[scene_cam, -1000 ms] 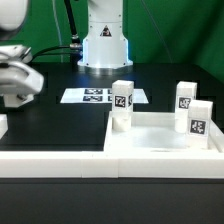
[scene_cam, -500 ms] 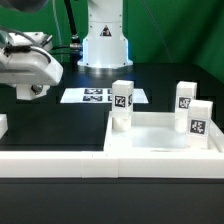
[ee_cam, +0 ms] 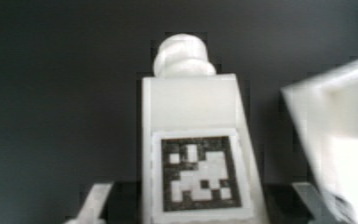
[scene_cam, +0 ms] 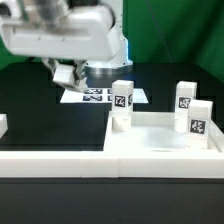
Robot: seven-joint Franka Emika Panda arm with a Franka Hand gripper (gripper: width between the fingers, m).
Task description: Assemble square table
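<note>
- While the arm fills the upper part of the exterior view, the square table top (scene_cam: 160,145) lies on the black table (scene_cam: 40,125) toward the exterior view's right, its raised rim facing up.
- Three tagged legs stand upright at the top's corners: one leg (scene_cam: 121,103) at the far corner toward the exterior view's left, a second leg (scene_cam: 186,101) at the far corner toward the right, and a third leg (scene_cam: 198,124) just in front of the second and nearer the camera.
- Along the near edge runs the long white border wall (scene_cam: 60,162), and it meets the table top's near side.
- Behind the table top, the marker board (scene_cam: 95,96) lies flat on the black surface, just in front of the robot's white base (scene_cam: 108,50).
- Above the marker board hangs the gripper (scene_cam: 66,74), partly blurred in the exterior view.
- Seen from the wrist view, the gripper (ee_cam: 197,200) pinches a fourth leg (ee_cam: 194,140) between its two fingers (ee_cam: 92,203), the leg's black-and-white tag facing the camera and its rounded peg pointing away.
- Beside that held leg, a blurred white shape (ee_cam: 336,120) shows at the frame's edge; I cannot tell what it is.
</note>
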